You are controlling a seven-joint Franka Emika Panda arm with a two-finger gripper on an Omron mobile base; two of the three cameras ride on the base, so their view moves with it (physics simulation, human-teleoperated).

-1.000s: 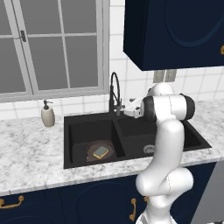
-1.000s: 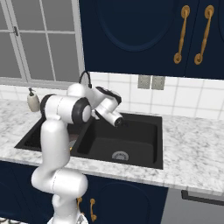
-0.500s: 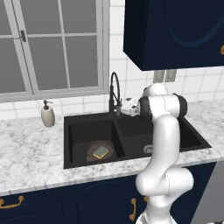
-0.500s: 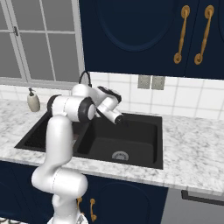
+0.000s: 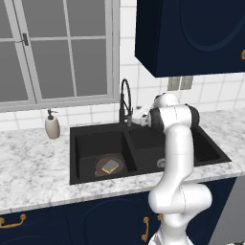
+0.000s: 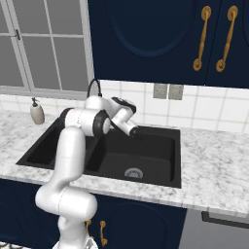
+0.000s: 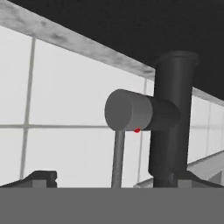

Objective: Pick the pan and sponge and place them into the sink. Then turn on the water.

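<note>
The pan [image 5: 109, 166] with the sponge [image 5: 110, 166] lies in the sink's [image 5: 76, 178] left basin. The gripper [image 7: 109, 177], spread open, faces the faucet [image 7: 170, 118] and its lever [image 7: 118, 157] at the sink's back edge.

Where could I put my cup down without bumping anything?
On the bare marble counter right of the sink, or on the patch between the soap bottle and the counter's front edge. It's crowded by the faucet, where the gripper is.
</note>
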